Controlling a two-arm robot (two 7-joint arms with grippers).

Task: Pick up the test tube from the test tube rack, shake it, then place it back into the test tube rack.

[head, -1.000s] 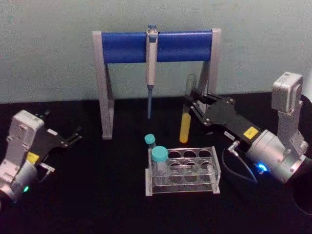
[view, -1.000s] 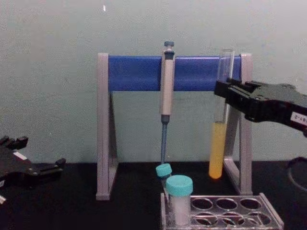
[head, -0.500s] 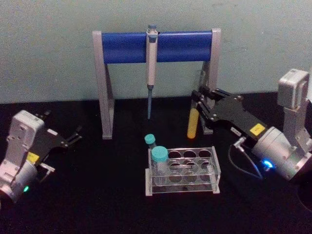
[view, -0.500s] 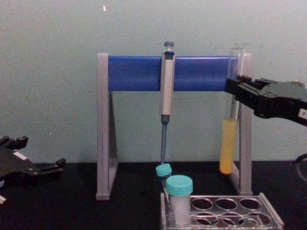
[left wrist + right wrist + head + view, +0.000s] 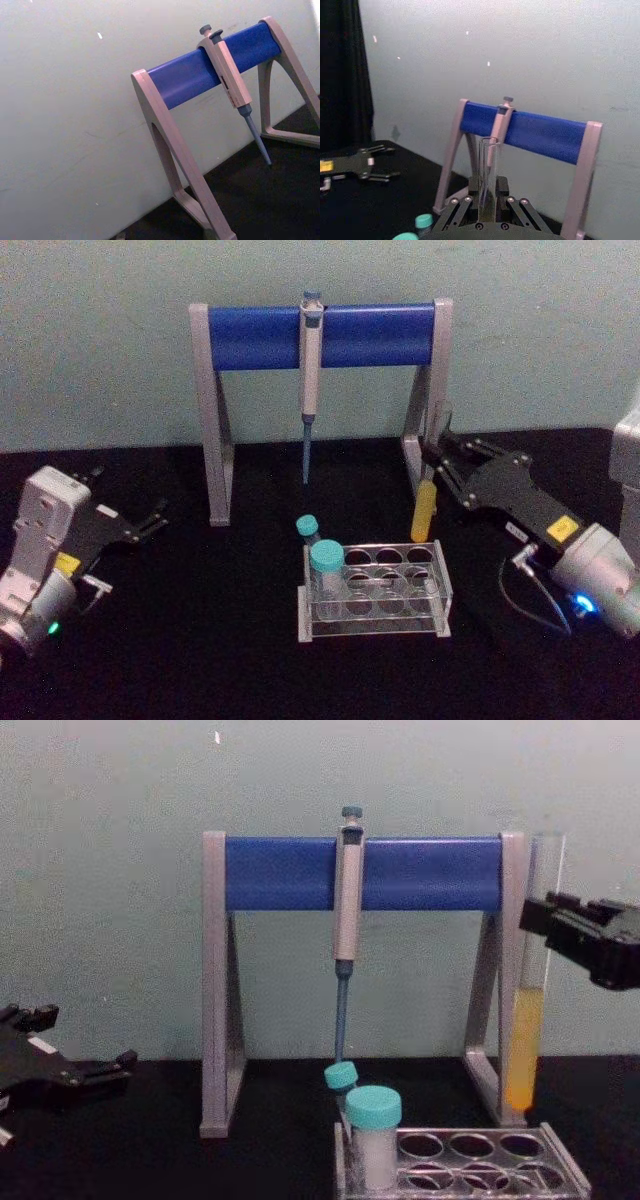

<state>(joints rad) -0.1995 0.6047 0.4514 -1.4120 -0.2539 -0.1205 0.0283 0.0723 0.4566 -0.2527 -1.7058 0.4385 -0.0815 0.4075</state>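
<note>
The right gripper (image 5: 440,454), clamped on the tall yellow-filled glass tube (image 5: 424,512), has swung it to two o'clock of the clear-grey holed rack (image 5: 400,625), mid-shake.

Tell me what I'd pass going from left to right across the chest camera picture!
black left end effector, open → left leg of the grey-and-blue pipette stand → grey pipette with a blue tip, hanging from the stand → tall clear glass test tube with yellow liquid, gripped by the black right end effector.
</note>
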